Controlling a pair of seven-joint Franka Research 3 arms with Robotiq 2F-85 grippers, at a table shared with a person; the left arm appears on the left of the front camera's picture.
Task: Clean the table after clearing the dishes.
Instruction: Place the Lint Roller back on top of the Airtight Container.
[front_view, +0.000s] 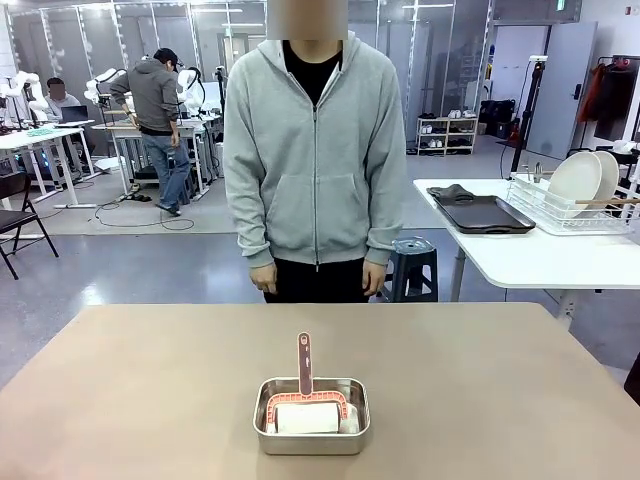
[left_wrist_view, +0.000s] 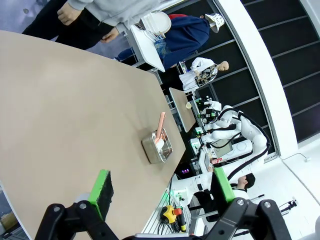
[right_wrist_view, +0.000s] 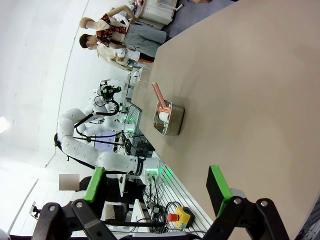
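Spanning the view, the table (front_view: 150, 390) shows a plain matte tan top.

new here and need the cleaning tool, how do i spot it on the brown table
On the tan table, look at the near edge in front of the standing person. A small steel pan sits there; the tool is in it, its pinkish-red handle sticking out toward the person.

No legible text or labels anywhere

Open right claw (right_wrist_view: 157, 187) hangs above the table (right_wrist_view: 250, 90), steel pan (right_wrist_view: 170, 118) beyond.
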